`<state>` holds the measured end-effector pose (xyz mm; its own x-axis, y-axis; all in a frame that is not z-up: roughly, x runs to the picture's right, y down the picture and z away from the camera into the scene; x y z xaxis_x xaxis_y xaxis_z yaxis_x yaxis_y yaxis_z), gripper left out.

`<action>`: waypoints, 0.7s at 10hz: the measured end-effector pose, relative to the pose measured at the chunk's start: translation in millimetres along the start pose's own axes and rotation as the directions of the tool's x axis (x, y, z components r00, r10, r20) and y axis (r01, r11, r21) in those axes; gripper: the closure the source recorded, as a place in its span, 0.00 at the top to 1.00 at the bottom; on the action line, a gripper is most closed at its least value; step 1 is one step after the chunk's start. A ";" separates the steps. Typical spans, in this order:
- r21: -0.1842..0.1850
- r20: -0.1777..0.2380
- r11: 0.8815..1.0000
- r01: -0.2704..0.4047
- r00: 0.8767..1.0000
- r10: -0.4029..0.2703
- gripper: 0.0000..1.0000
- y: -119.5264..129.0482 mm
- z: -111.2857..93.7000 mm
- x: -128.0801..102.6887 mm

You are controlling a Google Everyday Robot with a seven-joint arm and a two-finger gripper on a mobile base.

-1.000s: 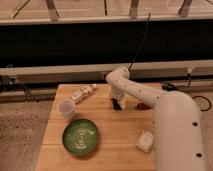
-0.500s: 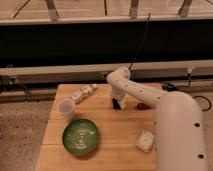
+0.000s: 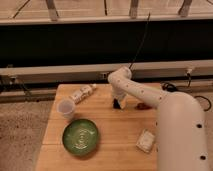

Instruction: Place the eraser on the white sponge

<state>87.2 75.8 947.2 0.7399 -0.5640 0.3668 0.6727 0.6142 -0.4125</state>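
Observation:
My white arm reaches from the lower right across the wooden table. My gripper points down at the table's far middle. A small dark shape sits right at its tip; I cannot tell whether that is the eraser or part of the gripper. The white sponge lies near the table's front right, close beside my arm and well apart from the gripper.
A reddish-brown oblong thing lies just right of the gripper. A translucent white cup stands at the left, with a green plate in front of it. A small pale bottle lies on its side at the far left.

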 end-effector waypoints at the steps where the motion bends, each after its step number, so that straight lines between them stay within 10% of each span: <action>1: 0.001 0.001 1.000 -0.003 1.000 0.003 0.15 1.2 -0.3 0.4; 7: 0.010 0.008 1.000 -0.011 1.000 0.011 0.05 12.1 -2.0 1.6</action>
<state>96.5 81.2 941.1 0.7475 -0.5524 0.3688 0.6642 0.6263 -0.4082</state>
